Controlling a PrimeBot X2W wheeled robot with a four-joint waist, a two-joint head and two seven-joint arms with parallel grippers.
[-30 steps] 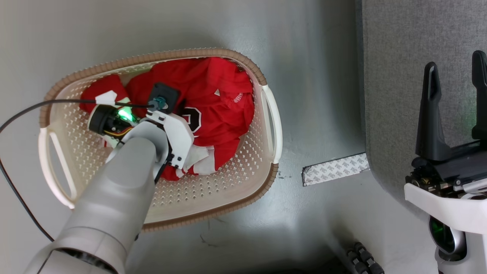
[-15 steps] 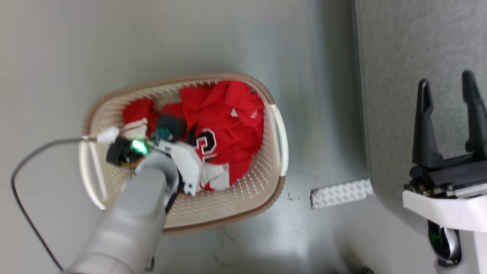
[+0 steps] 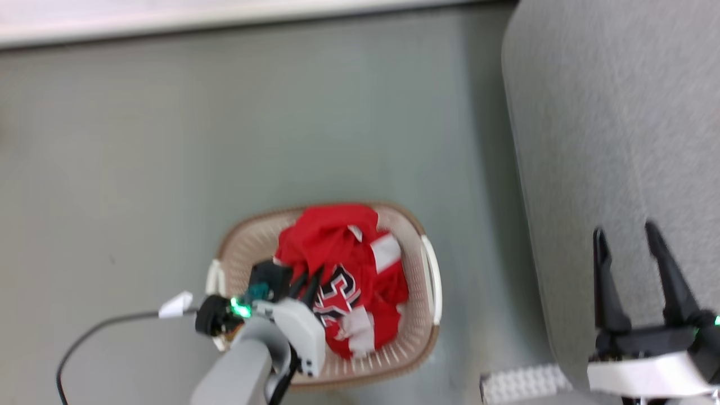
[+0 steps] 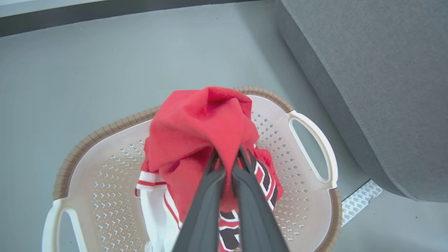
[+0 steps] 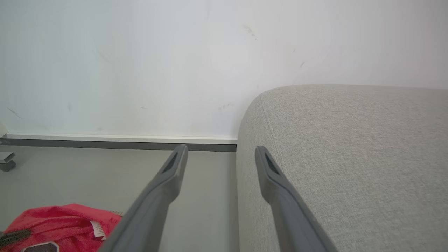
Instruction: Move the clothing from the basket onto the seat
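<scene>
The clothing is bright red fabric with white trim and dark numbers, bunched up over the basket. My left gripper is shut on a fold of it. In the left wrist view the gripper pinches the red clothing, which rises in a peak above the cream basket. My right gripper stands open with nothing in it over the edge of the grey seat. The right wrist view shows that gripper open beside the seat, with the clothing at the lower left.
The basket stands on grey floor just left of the seat. A patterned tape strip lies on the floor by the seat's corner. A black cable trails from the left wrist. A white wall with a dark baseboard runs behind.
The head camera has risen, so the basket looks smaller and lower. My left gripper has shut on the red clothing and pulled it up into a bunch. The right gripper stays open.
</scene>
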